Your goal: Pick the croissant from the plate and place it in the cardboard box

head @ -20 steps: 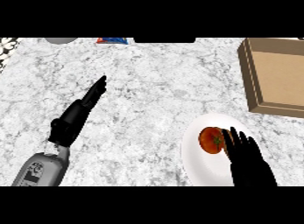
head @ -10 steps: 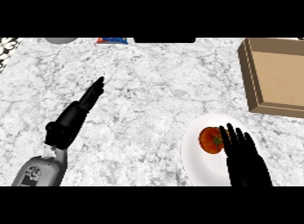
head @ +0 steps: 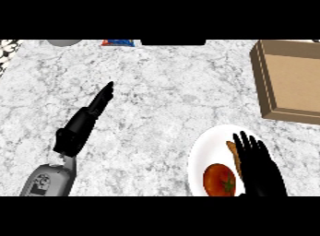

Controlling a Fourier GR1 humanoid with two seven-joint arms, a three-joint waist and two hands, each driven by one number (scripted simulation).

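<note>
- Croissant: one, a thin golden-brown sliver showing on the white plate, mostly hidden under the right hand.
- One round red tomato with a green stem lies on the plate's near part, just left of the hand.
- One plate, round and smooth, sits at the near right of the speckled grey marble counter.
- One cardboard box, brown, rectangular and open-topped, stands at the far right, apart from the plate.
- Right hand: black, fingers straight and spread over the plate and croissant, grasping nothing.
- Left hand: fingers straight, pointing far, at the left, holding nothing.
</note>
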